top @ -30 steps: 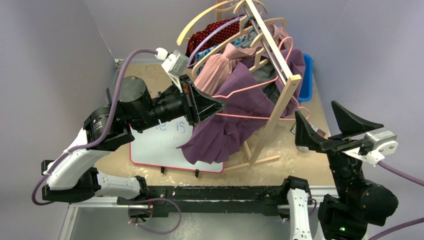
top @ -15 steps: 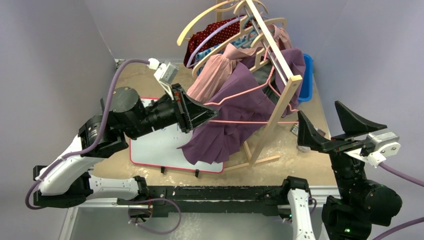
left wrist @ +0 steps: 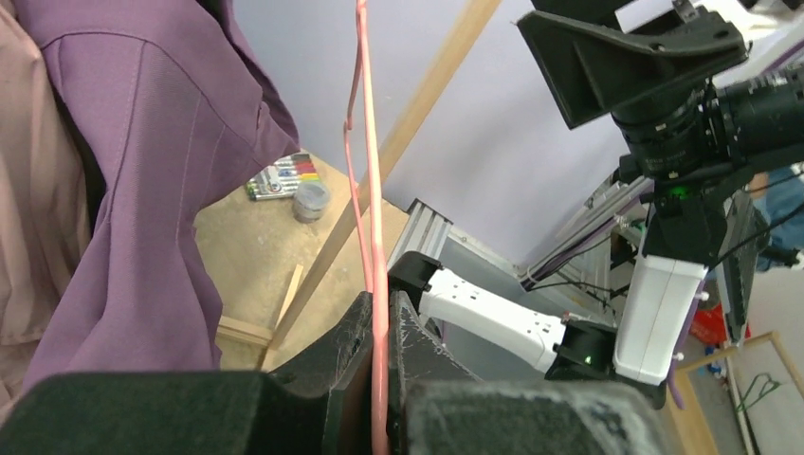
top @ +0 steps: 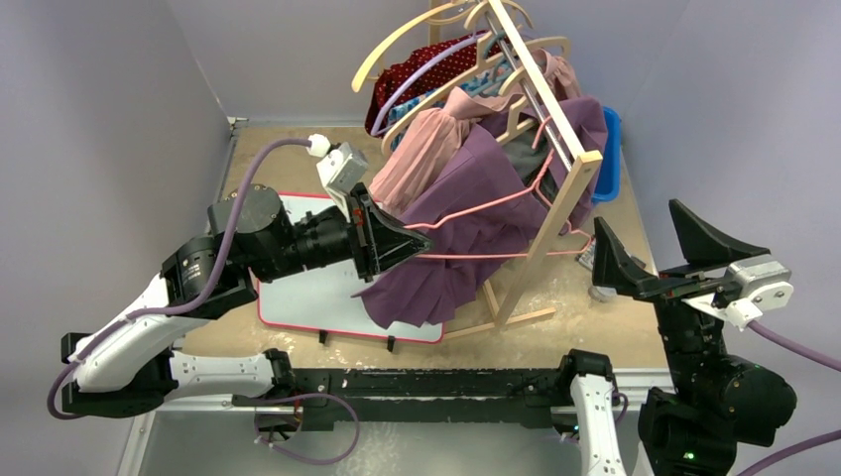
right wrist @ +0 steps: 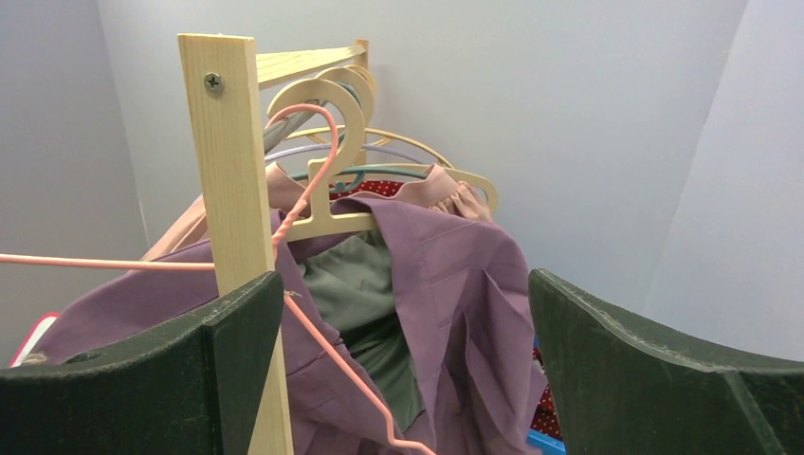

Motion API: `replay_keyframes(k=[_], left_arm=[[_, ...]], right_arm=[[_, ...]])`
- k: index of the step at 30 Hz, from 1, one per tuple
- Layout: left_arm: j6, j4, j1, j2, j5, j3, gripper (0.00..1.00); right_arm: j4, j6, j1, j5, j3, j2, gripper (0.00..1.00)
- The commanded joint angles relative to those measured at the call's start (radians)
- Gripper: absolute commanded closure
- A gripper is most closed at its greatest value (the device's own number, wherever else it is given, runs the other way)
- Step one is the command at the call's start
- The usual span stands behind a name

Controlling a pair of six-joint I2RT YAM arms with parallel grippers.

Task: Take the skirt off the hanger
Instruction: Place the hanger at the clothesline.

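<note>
A purple skirt (top: 466,233) hangs on a wooden hanger beside an empty thin pink hanger (top: 496,204), whose hook sits on the wooden rack's rail (top: 540,84). My left gripper (top: 421,241) is shut on the pink hanger's left end, beside the skirt. In the left wrist view the pink hanger wire (left wrist: 370,171) runs up between the closed fingers, with the skirt (left wrist: 152,171) to its left. My right gripper (top: 650,253) is open and empty, to the right of the rack. In the right wrist view it faces the skirt (right wrist: 446,294), the hanger (right wrist: 313,161) and the rack post (right wrist: 237,190).
The wooden rack (top: 565,198) carries several more hangers with a pink garment (top: 431,139) and a red dotted one (top: 417,69). A whiteboard (top: 317,293) lies under the skirt. A blue bin (top: 607,154) stands behind the rack. Markers (left wrist: 280,177) lie on the table.
My left gripper, still shut on the pink hanger, moved down and slightly right, pulling the hanger's left end lower. The right arm barely moved.
</note>
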Motion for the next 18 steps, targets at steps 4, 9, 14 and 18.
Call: replay_keyframes(k=[4,9,14,18], left_arm=[[0.214,0.013,-0.007,0.025,0.181,0.041,1.00],[0.253,0.047,-0.007,0.027,0.244,-0.020,1.00],[0.268,0.060,-0.007,-0.001,0.257,-0.054,0.86],[0.287,0.041,-0.007,-0.010,0.185,-0.059,0.60]], right_arm=[[0.037,-0.027,0.007,0.031,0.004,0.034,0.01],[0.026,-0.048,0.012,0.050,0.030,0.045,0.01],[-0.019,-0.091,0.036,0.100,0.062,0.054,0.01],[-0.018,-0.092,0.041,0.102,0.051,0.060,0.01]])
